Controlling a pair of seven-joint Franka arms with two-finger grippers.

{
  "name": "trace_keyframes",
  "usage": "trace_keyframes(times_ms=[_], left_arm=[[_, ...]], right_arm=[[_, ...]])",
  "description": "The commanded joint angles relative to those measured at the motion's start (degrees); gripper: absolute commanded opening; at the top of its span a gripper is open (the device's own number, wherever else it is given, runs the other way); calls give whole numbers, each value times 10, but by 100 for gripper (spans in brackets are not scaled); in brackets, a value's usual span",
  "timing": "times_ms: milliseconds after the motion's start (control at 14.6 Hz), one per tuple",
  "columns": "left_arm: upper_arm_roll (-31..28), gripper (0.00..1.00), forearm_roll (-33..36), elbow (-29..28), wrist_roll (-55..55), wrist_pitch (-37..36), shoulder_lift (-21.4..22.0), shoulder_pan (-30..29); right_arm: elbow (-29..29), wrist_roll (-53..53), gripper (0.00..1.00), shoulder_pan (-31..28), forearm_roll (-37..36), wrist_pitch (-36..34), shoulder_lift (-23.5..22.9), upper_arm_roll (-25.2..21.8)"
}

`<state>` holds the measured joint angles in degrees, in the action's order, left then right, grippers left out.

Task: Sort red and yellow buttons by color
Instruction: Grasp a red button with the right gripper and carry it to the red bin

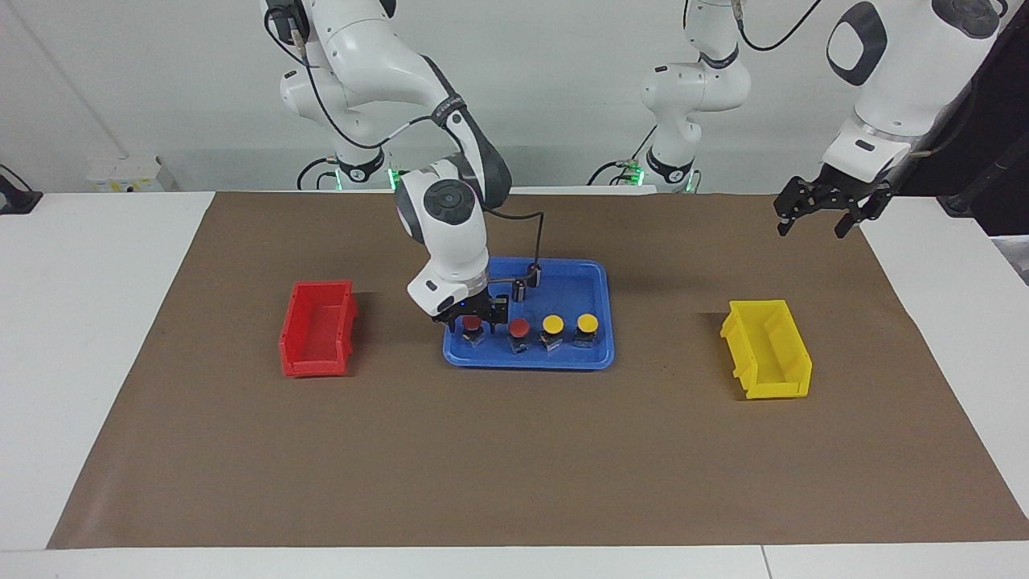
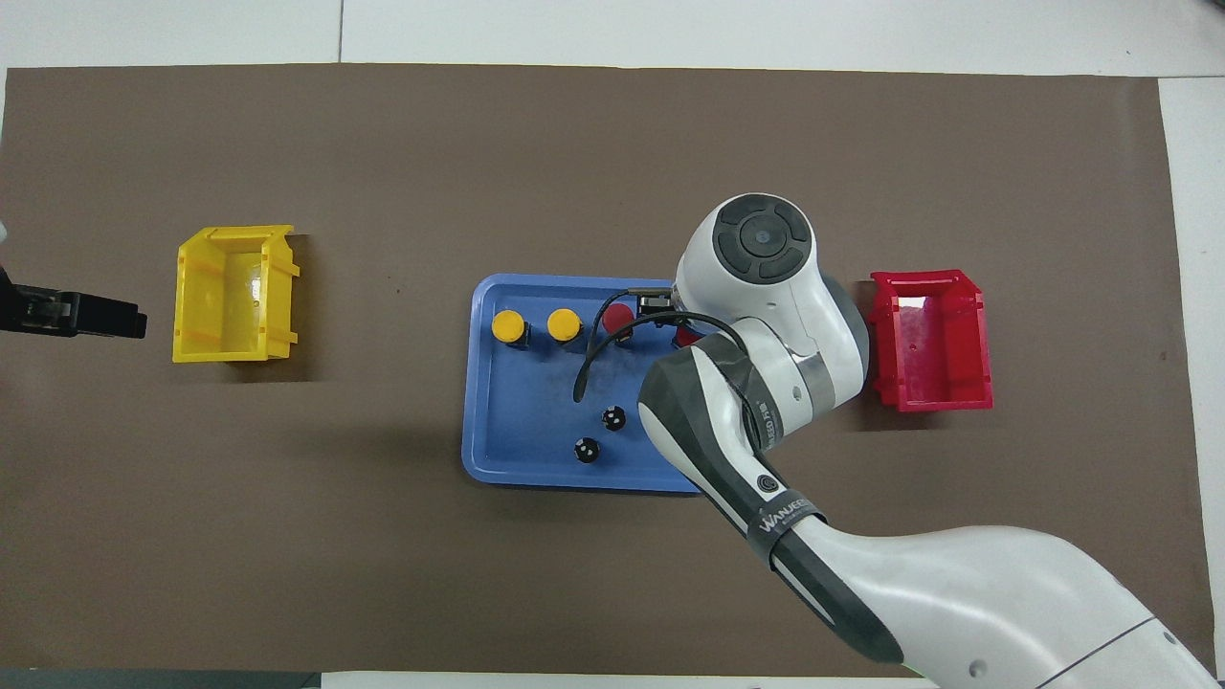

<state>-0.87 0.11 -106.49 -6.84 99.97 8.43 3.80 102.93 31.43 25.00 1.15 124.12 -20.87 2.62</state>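
Four buttons stand in a row in the blue tray [image 1: 526, 362], along its edge farther from the robots. Toward the left arm's end are two yellow buttons [image 1: 587, 323] [image 1: 552, 324], then a red button [image 1: 519, 327]. My right gripper [image 1: 473, 320] is down in the tray, with its fingers on either side of the end red button [image 1: 472, 324] and a small gap on each side. In the overhead view the right wrist hides most of that button [image 2: 684, 335]. The others show there: red [image 2: 617, 316], yellow [image 2: 565, 325] and yellow [image 2: 508, 326]. My left gripper [image 1: 813, 227] waits open in the air at its end of the table.
A red bin [image 1: 317, 328] stands beside the tray toward the right arm's end. A yellow bin [image 1: 768, 347] stands toward the left arm's end. Two dark capless cylinders [image 2: 613, 417] [image 2: 587, 450] stand in the tray nearer to the robots. A brown mat [image 1: 514, 466] covers the table.
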Motion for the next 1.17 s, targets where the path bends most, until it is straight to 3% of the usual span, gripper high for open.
trace_keyframes(times_ms=[0, 137, 412, 687, 962, 1099], left_arm=[[-3, 100, -6, -9, 5, -3, 11, 0], [-6, 100, -5, -9, 2, 7, 10, -3], [-8, 100, -2, -15, 3, 13, 12, -3], [-6, 100, -2, -18, 8, 23, 11, 4], [-3, 97, -2, -18, 181, 94, -32, 119], [-3, 92, -2, -18, 246, 124, -60, 167]], right_arm=[[25, 7, 71, 0, 2, 12, 14, -1], [30, 6, 59, 0, 2, 14, 15, -1], [4, 5, 22, -1, 2, -9, 14, -1], [-105, -55, 19, -51, 3, -142, 22, -3], [-69, -270, 20, -180, 4, -237, 119, -3], [-32, -329, 20, -231, 4, -231, 138, -3]])
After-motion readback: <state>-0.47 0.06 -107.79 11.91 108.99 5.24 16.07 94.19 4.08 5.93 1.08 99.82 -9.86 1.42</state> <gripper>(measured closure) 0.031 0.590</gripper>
